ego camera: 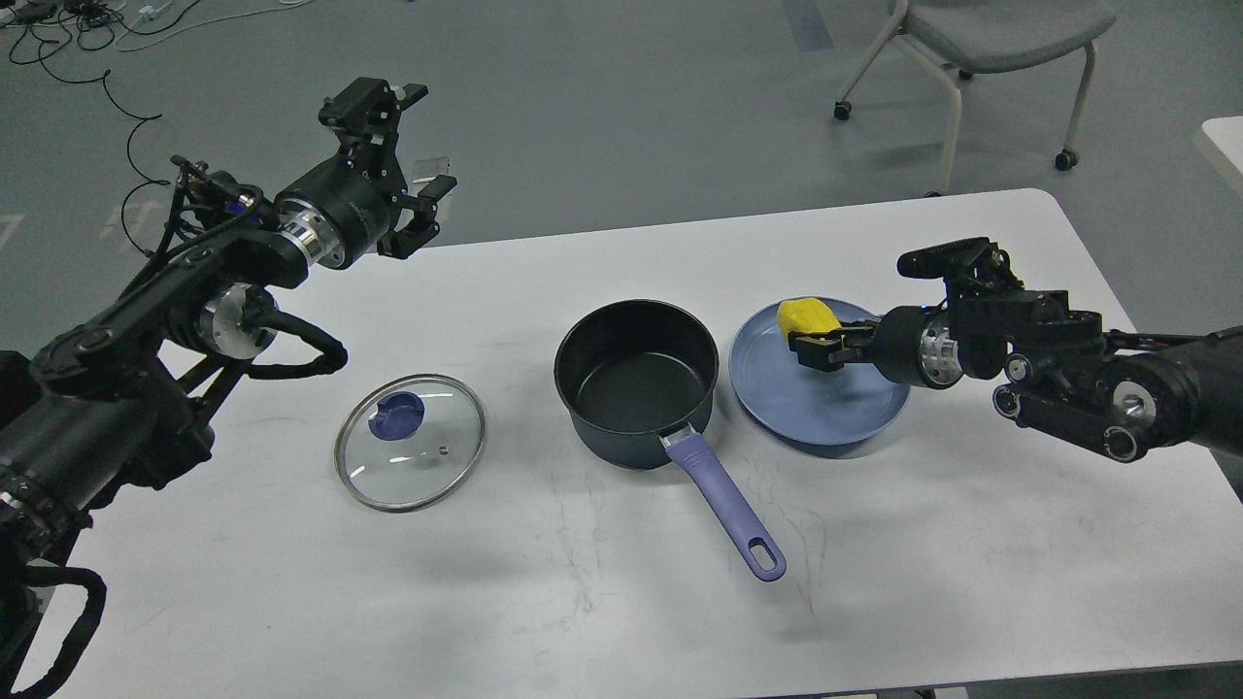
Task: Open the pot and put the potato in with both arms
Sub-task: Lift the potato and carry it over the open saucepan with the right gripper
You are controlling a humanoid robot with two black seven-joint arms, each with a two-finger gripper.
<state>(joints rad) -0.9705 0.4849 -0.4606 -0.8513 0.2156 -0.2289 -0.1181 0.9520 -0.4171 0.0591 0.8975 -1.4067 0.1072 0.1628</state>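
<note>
**A:** Where is the potato (807, 316) now, and which arm do you use for it?

**B:** You see it on the far-left part of the blue plate (825, 403), and the right gripper (814, 348) is already at it. The black fingers reach in from the right, and their tips lie against the near side of the potato. I think they are closed on it, but the tips are small and dark, so you cannot be fully sure of the grip. I also cannot tell if the potato rests on the plate or is a little above it.

**A:** And the pot?

**B:** The saucepan (636, 379) stands open just beside the plate, on its left. Its glass lid (410, 442) lies flat on the white table (971, 544), well to the left of it. So the opening step looks finished.

**A:** Which direction matters for the next move?

**B:** The open mouth of the saucepan lies to the left of the right fingers and slightly nearer to you. You must carry the potato leftward over the rim. The purple handle (726, 505) points toward you and to the right, so it is not in this path.

**A:** The left arm?

**B:** The left gripper (408, 160) hangs high beyond the table edge, fingers apart, holding nothing, much further from the potato.
</note>
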